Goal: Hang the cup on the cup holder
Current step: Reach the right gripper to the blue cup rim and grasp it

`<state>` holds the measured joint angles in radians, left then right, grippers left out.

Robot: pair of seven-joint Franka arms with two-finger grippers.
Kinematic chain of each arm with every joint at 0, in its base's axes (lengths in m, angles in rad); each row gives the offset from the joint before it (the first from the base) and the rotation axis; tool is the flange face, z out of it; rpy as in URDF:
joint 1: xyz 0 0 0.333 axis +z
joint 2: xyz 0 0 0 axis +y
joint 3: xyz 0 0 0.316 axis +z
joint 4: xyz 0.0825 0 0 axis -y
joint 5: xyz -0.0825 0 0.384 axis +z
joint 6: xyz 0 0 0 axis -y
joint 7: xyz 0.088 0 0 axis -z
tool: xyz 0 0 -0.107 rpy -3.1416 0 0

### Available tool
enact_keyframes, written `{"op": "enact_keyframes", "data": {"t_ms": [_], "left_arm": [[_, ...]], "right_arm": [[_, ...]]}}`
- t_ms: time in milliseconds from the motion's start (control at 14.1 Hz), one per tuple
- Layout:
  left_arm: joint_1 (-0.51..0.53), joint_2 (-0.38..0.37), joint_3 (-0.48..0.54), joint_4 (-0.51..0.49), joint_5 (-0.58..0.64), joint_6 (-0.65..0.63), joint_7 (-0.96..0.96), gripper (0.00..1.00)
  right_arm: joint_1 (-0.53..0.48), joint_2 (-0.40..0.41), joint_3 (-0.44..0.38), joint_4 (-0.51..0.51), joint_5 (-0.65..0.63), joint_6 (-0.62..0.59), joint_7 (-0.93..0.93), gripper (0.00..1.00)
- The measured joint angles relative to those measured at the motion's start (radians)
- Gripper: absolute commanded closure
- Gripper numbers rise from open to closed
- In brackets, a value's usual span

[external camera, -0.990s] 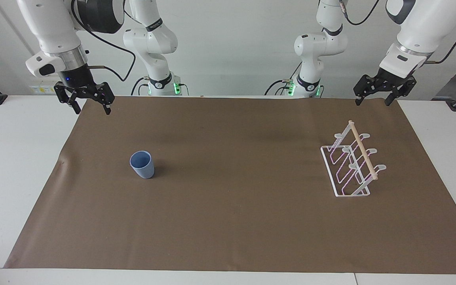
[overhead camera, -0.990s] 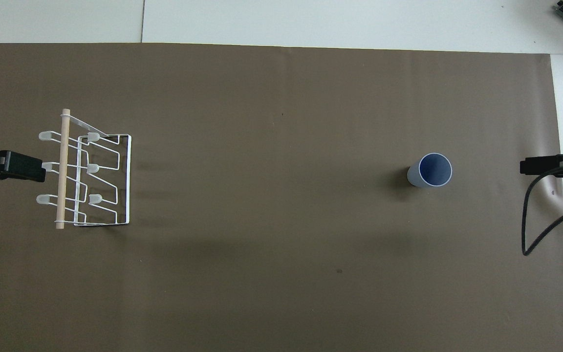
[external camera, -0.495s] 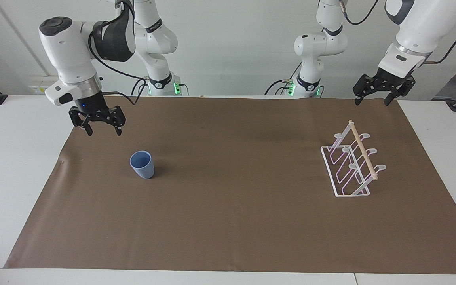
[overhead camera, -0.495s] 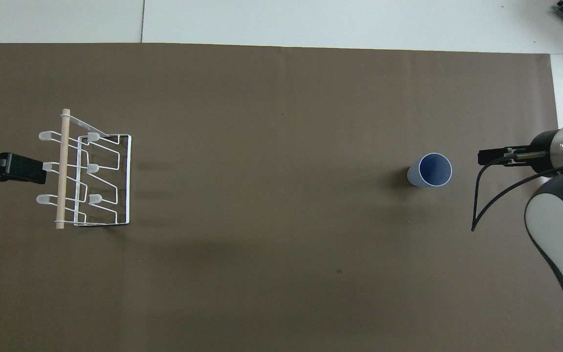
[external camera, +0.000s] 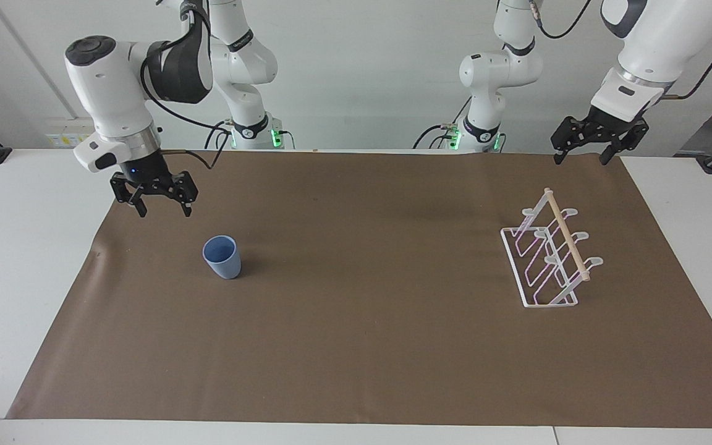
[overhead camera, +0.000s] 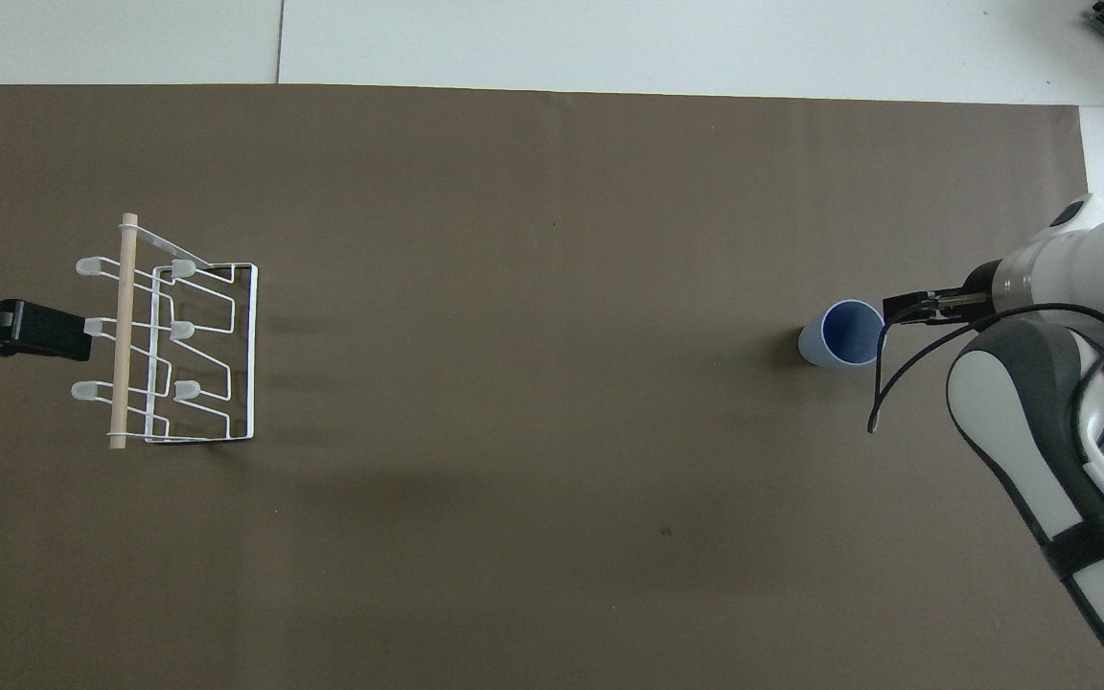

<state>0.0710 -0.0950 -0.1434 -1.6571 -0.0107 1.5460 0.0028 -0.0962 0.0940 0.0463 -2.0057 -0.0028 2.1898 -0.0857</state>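
Black-fingered, the right gripper [external camera: 158, 209] hangs spread and empty at the facing view's upper left, above the mat [external camera: 356, 346] beside the upright cup [external camera: 222, 257]. Reaching is the step; next it must descend around the cup. The left gripper [external camera: 583, 157] waits open at upper right above the cup holder [external camera: 547, 256], cut off overhead.

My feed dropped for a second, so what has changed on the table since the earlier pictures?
The right end effector swung in from the table's edge over the brown mat and lowered toward the cup, jaws open, nothing held. The cup, the cup holder and the waiting left end effector, also open, stayed where they were.
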Motion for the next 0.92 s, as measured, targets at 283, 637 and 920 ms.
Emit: {"op": "enact_keyframes", "data": {"t_ms": [283,637,920], "left_arm": [[0.000,-0.001,0.000,-0.002,0.000,0.000,0.000,0.00],[0.000,-0.003,0.000,-0.009,0.000,0.001,0.000,0.00],[0.000,-0.007,-0.001,-0.013,0.000,0.001,0.000,0.00]], "right_arm": [[0.008,0.013,0.014,-0.039,0.001,0.104,0.001,0.00],[0.016,0.015,0.024,-0.080,0.002,0.146,0.025,0.00],[0.015,0.016,0.024,-0.116,0.002,0.147,0.026,0.00]]}}
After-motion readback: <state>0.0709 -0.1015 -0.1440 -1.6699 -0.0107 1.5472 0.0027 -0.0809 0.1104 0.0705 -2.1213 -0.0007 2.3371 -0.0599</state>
